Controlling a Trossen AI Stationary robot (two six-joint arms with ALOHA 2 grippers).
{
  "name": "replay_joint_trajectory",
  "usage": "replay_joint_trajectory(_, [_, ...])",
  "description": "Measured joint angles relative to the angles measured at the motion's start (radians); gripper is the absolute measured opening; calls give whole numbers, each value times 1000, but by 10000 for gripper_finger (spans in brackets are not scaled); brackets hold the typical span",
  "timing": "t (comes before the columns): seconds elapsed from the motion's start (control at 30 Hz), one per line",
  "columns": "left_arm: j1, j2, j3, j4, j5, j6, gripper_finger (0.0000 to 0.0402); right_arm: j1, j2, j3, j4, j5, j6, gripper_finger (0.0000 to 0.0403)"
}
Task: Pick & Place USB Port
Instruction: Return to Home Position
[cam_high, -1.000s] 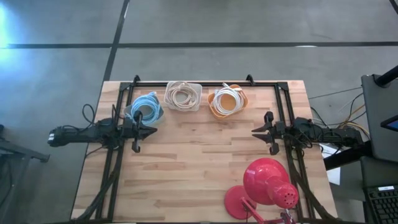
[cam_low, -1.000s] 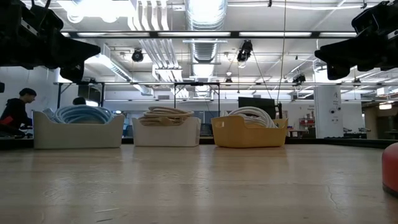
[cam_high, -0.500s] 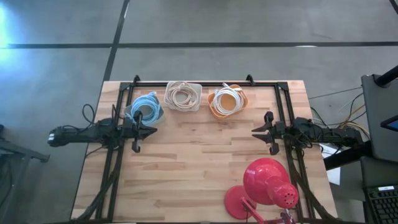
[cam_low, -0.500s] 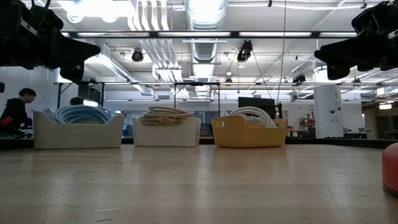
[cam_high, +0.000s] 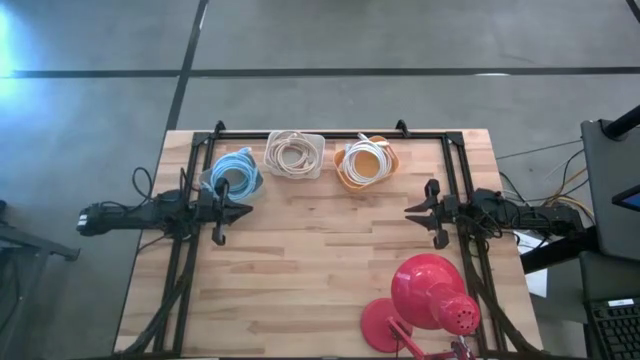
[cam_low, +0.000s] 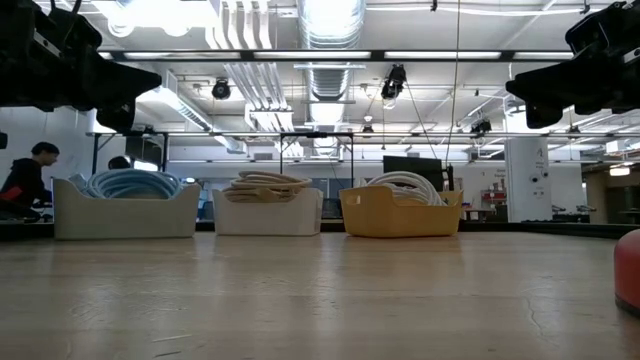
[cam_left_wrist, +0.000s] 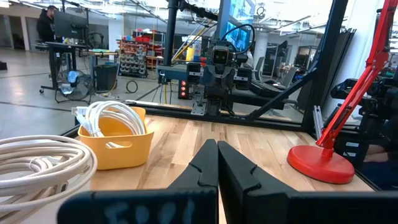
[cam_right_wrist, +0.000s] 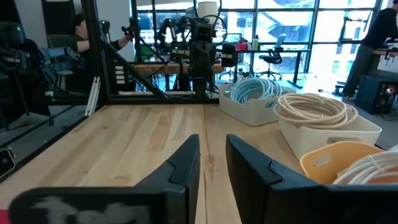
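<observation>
Your left hand (cam_high: 248, 211) hangs left of the white bin (cam_low: 267, 216), out over the bare table (cam_high: 320, 270), fingers pressed together on nothing. The white bin holds the coiled beige USB cable (cam_low: 265, 182). Just right of it, the yellow bin (cam_low: 400, 215) holds the white USB cables (cam_low: 405, 183). Farther right, your right hand (cam_high: 408, 211) hangs with fingers slightly parted, well apart from every cable.

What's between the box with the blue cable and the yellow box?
A white bin holding a coiled beige cable sits between them, clearest in the low view.
</observation>
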Motion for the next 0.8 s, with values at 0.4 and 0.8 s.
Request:
replay_joint_trajectory(0.4, [0,0,0,0,0,0,0,0,0,0,0,0,0,79])
replay_joint_trajectory(0.8, [0,0,0,0,0,0,0,0,0,0,0,0,1,90])
